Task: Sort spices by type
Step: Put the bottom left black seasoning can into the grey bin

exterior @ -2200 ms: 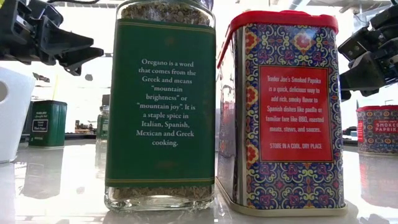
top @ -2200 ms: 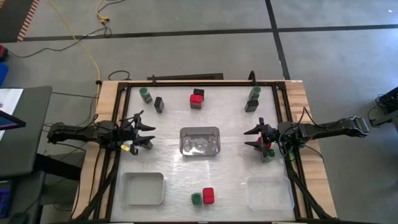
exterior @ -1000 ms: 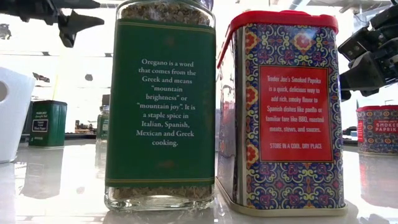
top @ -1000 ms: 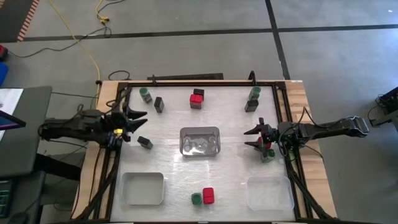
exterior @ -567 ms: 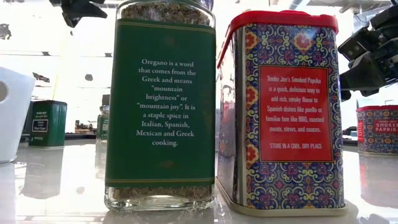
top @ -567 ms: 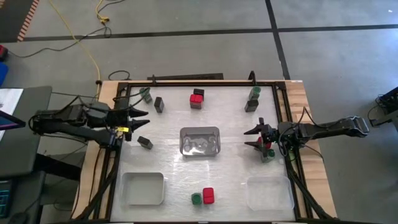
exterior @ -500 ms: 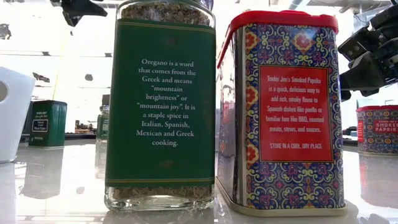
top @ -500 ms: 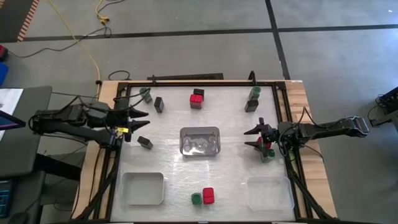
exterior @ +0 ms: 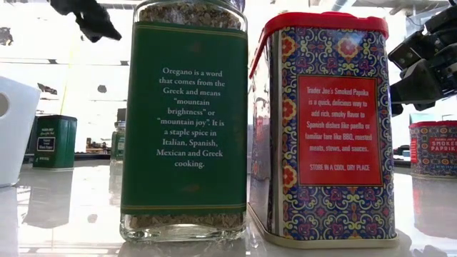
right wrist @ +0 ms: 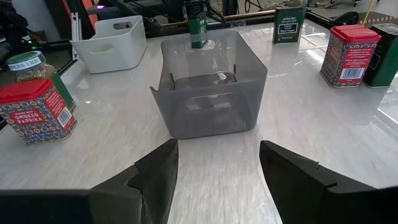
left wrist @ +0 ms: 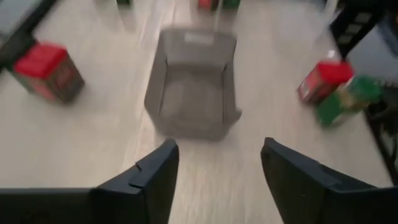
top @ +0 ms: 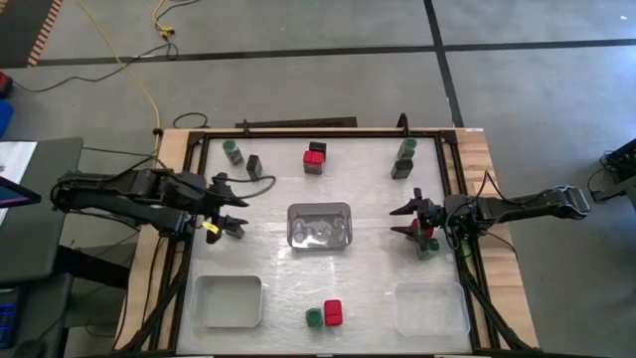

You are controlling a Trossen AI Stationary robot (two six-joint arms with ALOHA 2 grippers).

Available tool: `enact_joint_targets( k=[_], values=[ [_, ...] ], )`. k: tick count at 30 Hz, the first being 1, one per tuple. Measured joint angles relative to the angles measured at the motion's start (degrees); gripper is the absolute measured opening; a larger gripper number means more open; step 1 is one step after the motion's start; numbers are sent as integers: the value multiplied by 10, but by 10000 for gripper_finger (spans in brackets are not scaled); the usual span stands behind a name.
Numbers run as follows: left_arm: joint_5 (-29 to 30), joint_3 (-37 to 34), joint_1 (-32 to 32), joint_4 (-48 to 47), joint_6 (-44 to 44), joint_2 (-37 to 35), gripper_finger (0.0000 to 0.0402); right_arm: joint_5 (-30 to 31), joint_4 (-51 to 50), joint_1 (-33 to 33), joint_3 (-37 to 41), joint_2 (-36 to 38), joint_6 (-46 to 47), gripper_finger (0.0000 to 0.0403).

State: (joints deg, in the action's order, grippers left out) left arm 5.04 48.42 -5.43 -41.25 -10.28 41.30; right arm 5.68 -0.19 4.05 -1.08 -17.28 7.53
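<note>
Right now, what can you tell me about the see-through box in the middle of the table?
The grey bin is a see-through plastic box with an open top, rounded corners and a slot handle in its wall. It sits upright on the white table, in the middle, between the two arms. No spice touches its outside, and neither gripper touches it. It looks empty from the right wrist view.

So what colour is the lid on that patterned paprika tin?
Red. The paprika tin shows it best in the low view, its lid above a blue floral pattern.
</note>
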Motion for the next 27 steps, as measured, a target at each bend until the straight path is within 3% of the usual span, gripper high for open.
enact_joint_targets(
  k=[7, 27],
  values=[
    [0, 0, 0, -59, -9, 44, 273, 0, 0, 0, 0, 0, 0, 255],
    [22, 1, 0, -189, 156, 124, 277, 0, 0, 0, 0, 0, 0, 255]
  ],
)
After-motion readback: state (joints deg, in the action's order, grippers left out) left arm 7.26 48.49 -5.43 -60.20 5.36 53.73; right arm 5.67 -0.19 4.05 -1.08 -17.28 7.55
